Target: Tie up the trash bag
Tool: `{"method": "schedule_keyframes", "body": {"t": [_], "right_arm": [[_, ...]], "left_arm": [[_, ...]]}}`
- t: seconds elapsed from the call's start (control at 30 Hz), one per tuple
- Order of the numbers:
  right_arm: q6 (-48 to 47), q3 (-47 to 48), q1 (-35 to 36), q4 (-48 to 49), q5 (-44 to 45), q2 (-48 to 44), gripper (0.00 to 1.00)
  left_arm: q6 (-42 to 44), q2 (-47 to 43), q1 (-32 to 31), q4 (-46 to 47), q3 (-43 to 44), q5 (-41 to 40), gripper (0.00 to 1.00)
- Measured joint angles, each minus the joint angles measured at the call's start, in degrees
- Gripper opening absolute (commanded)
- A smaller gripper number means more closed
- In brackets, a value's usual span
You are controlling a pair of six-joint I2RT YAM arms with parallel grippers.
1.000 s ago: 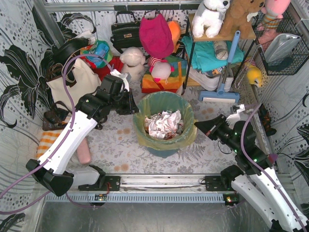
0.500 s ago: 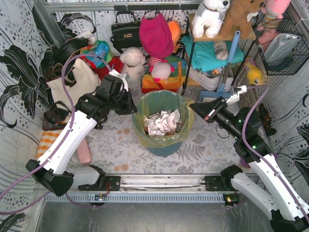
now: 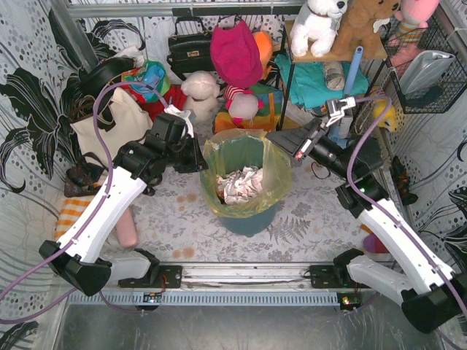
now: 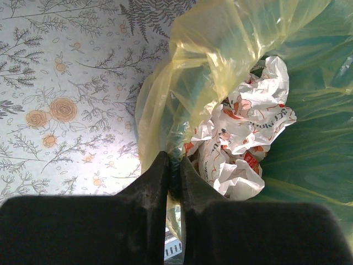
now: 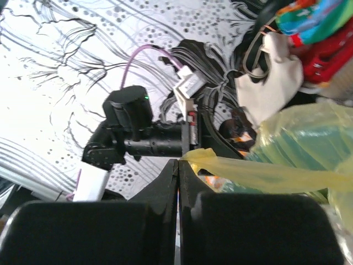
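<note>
At frame centre, you see the left claw (image 4: 174, 161) and the right claw (image 5: 177, 163) each clamped on opposite rims of the trash bag (image 3: 248, 149).

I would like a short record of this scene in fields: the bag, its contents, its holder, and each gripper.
bag: trash bag, yellow-green, top open, not tied
contents: crumpled white paper with red print
holder: teal bin, with the bag lining it
left gripper: shut on the bag's rim, left side
right gripper: shut on the bag's rim, right side, plastic stretched
</note>
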Motion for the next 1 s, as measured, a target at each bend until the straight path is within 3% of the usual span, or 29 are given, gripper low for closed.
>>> {"method": "schedule_keyframes", "body": {"t": [0.37, 0.5, 0.57, 0.67, 0.9, 1.0], "right_arm": [[11.4, 4.9, 0.1, 21.4, -7.9, 15.4, 0.0], [12.8, 5.9, 0.1, 24.3, -9.8, 16.3, 0.0], [12.4, 6.0, 0.1, 23.8, -10.0, 15.8, 0.0], [8.9, 7.7, 0.1, 16.6, -9.7, 14.4, 0.0], [-8.5, 23.2, 0.1, -17.1, -6.0, 12.4, 0.4], [-15.1, 29.7, 0.1, -30.4, -6.1, 12.5, 0.49]], "left_arm": [[-0.5, 0.0, 0.0, 0.3, 0.0, 1.0, 0.0], [-1.1, 0.0, 0.0, 1.2, -0.1, 1.9, 0.0], [-1.3, 0.0, 0.0, 1.8, -0.1, 2.2, 0.06], [-1.4, 0.0, 0.0, 1.9, -0.1, 2.0, 0.12], [-1.4, -0.7, 0.0, 1.2, 0.0, 1.2, 0.11], [-1.4, -1.1, 0.0, 1.1, 0.0, 1.0, 0.1]]}}
